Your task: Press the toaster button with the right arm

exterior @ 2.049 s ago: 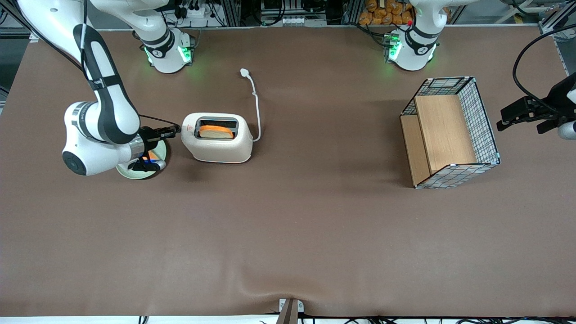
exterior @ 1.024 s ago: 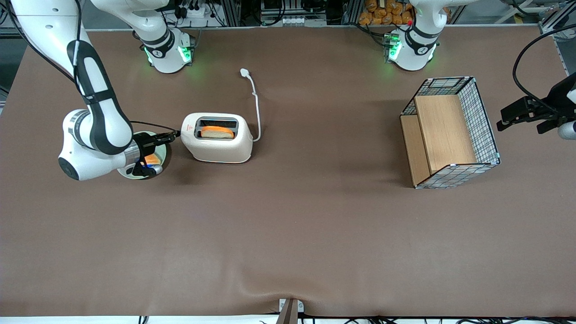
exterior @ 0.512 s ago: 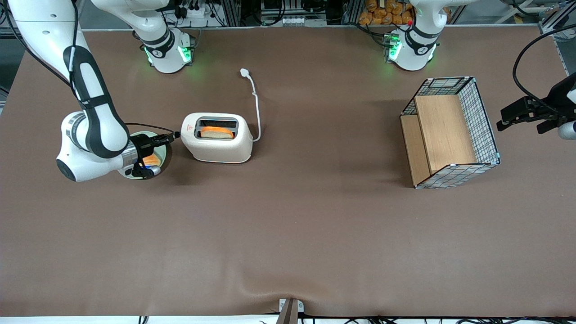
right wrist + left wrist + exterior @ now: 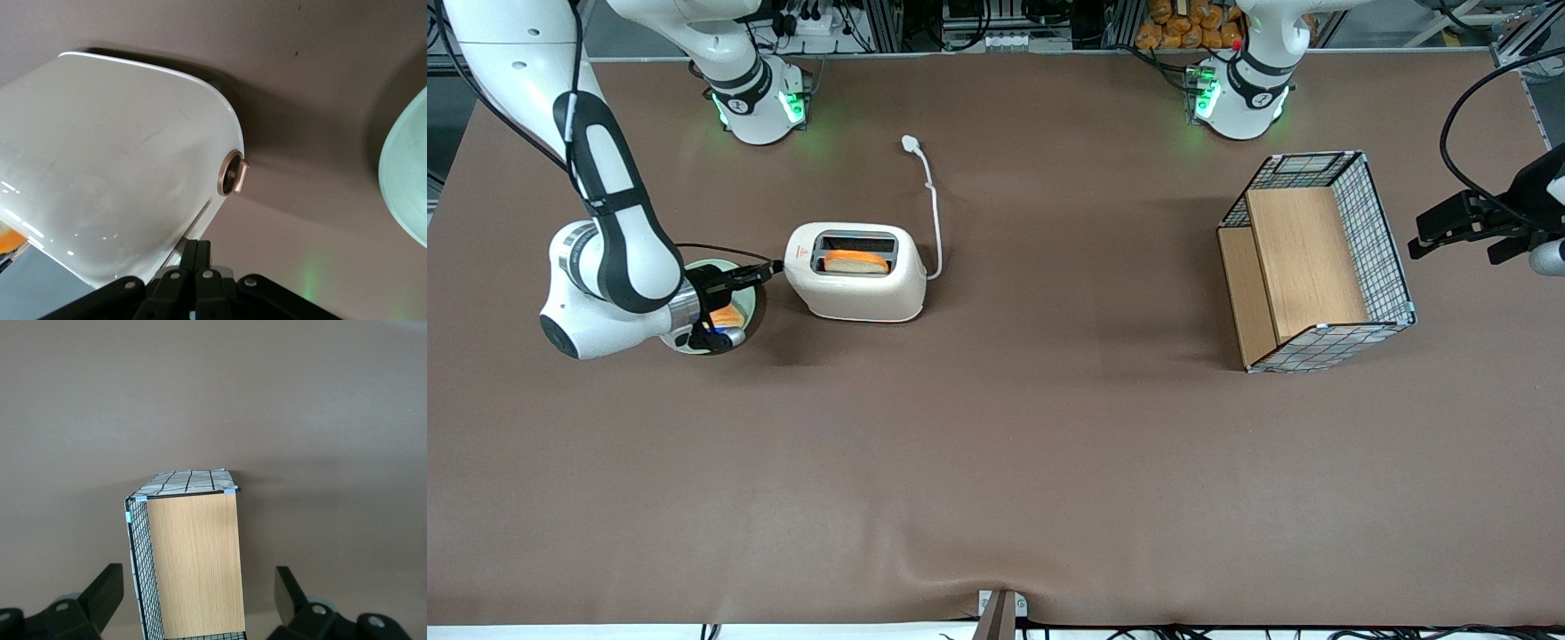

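- Brown bench (image 4: 996, 462) carries the toaster (image 4: 856, 276) toward the working arm's end; a bread slice (image 4: 855, 260) sits in its nearer slot
- right arm (image 4: 618, 258) reaches low; gripper (image 4: 769, 268), fingers together, tips at the toaster's narrow end above a plate (image 4: 749, 307)
- wire basket (image 4: 1316, 262) stands well apart

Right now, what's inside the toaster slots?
In the toaster, the slot nearer the front camera holds one bread slice; its lower part is hidden. The other slot looks dark and empty. The pincer is shut at the toaster's narrow end.
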`<control>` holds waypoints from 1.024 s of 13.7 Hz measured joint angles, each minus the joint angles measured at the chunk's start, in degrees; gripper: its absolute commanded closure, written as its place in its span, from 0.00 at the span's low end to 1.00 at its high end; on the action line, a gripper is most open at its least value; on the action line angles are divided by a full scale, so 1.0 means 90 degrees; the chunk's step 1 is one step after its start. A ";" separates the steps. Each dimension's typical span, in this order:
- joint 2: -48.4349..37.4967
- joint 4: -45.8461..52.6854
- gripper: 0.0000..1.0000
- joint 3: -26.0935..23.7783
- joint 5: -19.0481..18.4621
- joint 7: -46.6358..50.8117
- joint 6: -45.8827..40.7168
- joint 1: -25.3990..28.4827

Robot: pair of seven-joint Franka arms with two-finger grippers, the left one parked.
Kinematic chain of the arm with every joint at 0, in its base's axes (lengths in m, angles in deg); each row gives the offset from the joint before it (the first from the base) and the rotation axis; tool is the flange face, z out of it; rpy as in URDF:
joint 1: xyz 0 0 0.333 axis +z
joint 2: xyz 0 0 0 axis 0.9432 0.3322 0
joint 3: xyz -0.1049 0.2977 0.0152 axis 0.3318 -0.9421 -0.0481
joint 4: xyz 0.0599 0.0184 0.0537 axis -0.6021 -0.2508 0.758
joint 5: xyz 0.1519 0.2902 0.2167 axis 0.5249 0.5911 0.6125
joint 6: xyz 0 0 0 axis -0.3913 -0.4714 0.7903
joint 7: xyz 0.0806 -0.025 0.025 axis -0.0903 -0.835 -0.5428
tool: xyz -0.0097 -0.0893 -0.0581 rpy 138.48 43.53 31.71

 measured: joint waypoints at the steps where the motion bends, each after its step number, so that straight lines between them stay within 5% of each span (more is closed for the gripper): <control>1: 0.0030 0.0001 1.00 0.0000 0.0000 -0.0004 0.0021 0.0004; 14: 0.0330 -0.0029 1.00 -0.0009 0.0036 -0.0211 0.0351 0.0024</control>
